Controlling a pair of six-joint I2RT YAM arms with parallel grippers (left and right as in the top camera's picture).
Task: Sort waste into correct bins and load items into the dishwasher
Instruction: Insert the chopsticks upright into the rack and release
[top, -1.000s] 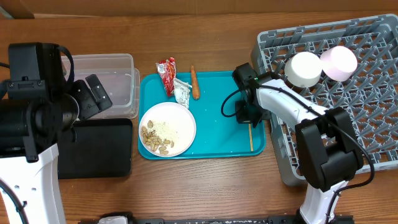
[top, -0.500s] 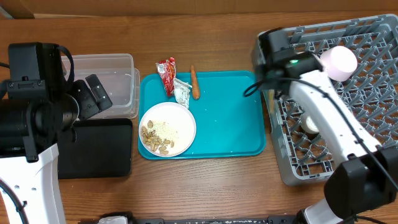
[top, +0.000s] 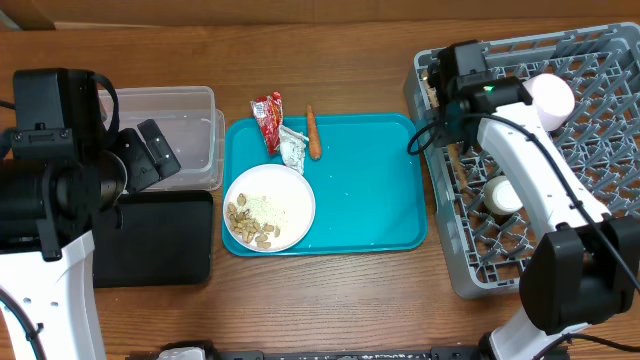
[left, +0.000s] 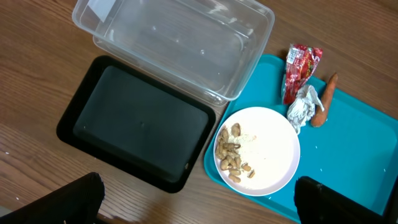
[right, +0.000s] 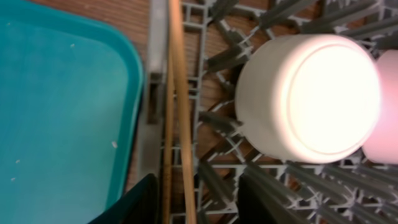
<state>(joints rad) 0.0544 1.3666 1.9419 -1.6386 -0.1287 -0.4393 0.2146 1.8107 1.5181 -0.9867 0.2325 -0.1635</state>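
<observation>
The right pincer (right: 198, 179) is released: its fingers stand wider apart than the chopsticks (right: 177, 93) that pass between them. The chopsticks lie side by side. Their long axis points straight away from the pincer, along the edge of the rack (right: 217, 59) nearest the teal tray (right: 62, 93). An upturned bowl (right: 305, 93) sits near them in the rack. The left pincer (left: 199, 193) is spread wide and empty, above the black tray (left: 137, 118) and tub (left: 174, 43) on the table (left: 37, 74).
</observation>
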